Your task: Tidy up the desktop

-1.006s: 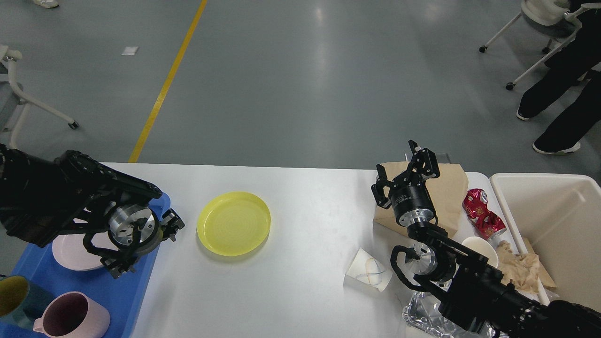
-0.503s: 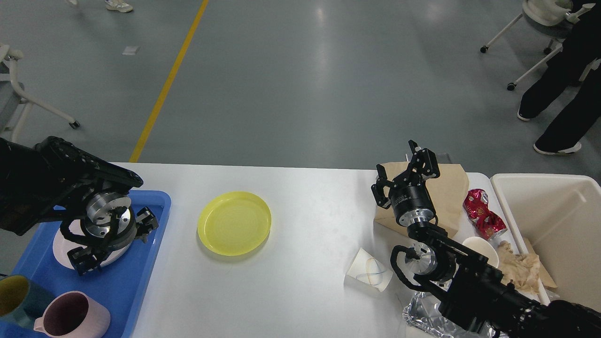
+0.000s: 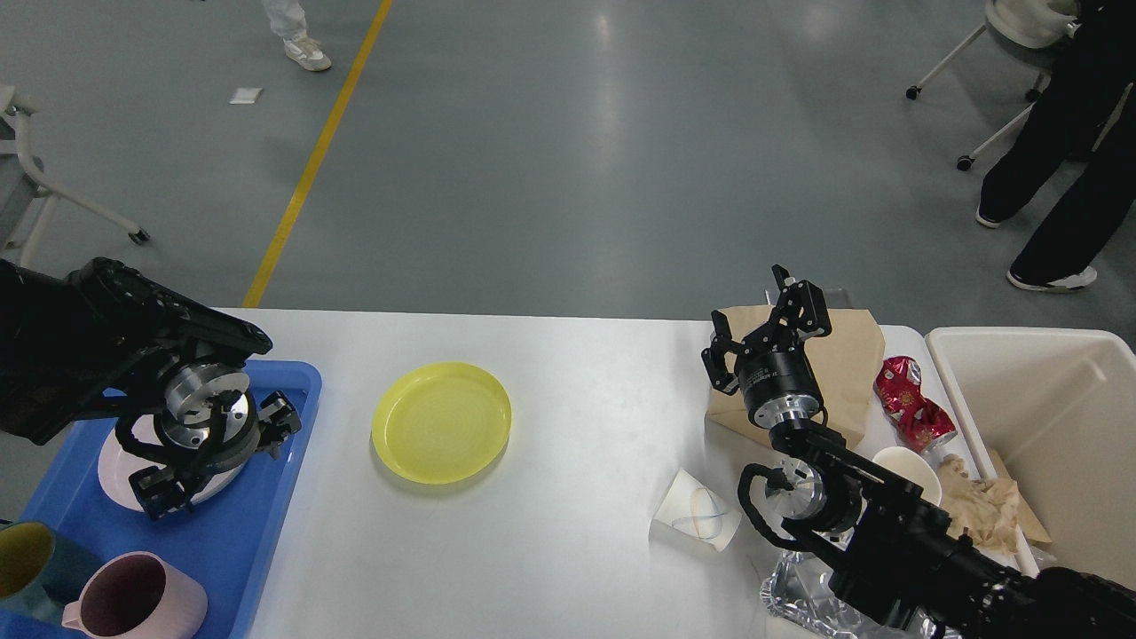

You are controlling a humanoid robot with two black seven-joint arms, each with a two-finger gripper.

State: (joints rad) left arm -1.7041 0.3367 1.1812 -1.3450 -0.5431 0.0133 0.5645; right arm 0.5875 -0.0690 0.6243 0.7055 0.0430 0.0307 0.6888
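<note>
The white desktop [image 3: 577, 399] carries a yellow plate [image 3: 441, 422] left of centre and a squashed white paper cup [image 3: 697, 519] nearer the front. On its right end lie a brown paper bag [image 3: 848, 364], a crumpled red wrapper [image 3: 914, 404], a white bowl [image 3: 914, 466], crumpled brown paper [image 3: 985, 510] and a foil tray [image 3: 794, 595]. My left gripper [image 3: 217, 461] hangs open over a pink plate [image 3: 115, 466] in the blue tray [image 3: 222, 532]. My right gripper [image 3: 763, 327] stands open, fingers up, above the bag's left edge with nothing in it.
A cream bin [image 3: 1047, 417] stands off the desktop's right end. The blue tray also holds a pink mug [image 3: 133, 599] and a teal mug [image 3: 27, 559]. A person [image 3: 1065, 151] and wheeled chairs are on the floor beyond.
My left gripper has moved left from the tray's right edge to over the pink plate, then stayed there. The right arm has not moved.
</note>
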